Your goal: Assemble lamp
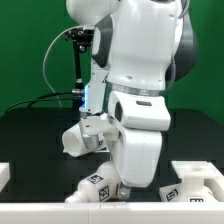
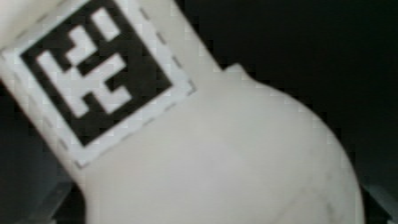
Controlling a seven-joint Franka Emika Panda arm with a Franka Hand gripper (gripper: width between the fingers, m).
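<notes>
A white rounded lamp part with a square tag on its narrower neck, by its shape the bulb (image 2: 214, 150), fills the wrist view. In the exterior view the bulb (image 1: 73, 141) hangs tilted at my gripper (image 1: 88, 136), above the black table and at the left of the arm. One of my fingertips shows beside the part, below the hand, and the gripper looks shut on it. Another white tagged part, seemingly the shade (image 1: 98, 186), lies farther back on the table, left of the arm. A tagged white piece, seemingly the base (image 1: 196, 181), sits at the exterior view's right.
The big glossy robot body (image 1: 140, 90) stands in the middle and hides much of the table behind it. A low white wall (image 1: 40, 212) runs along the front edge, with a white end piece (image 1: 5, 173) at the exterior view's left. A green backdrop stands behind.
</notes>
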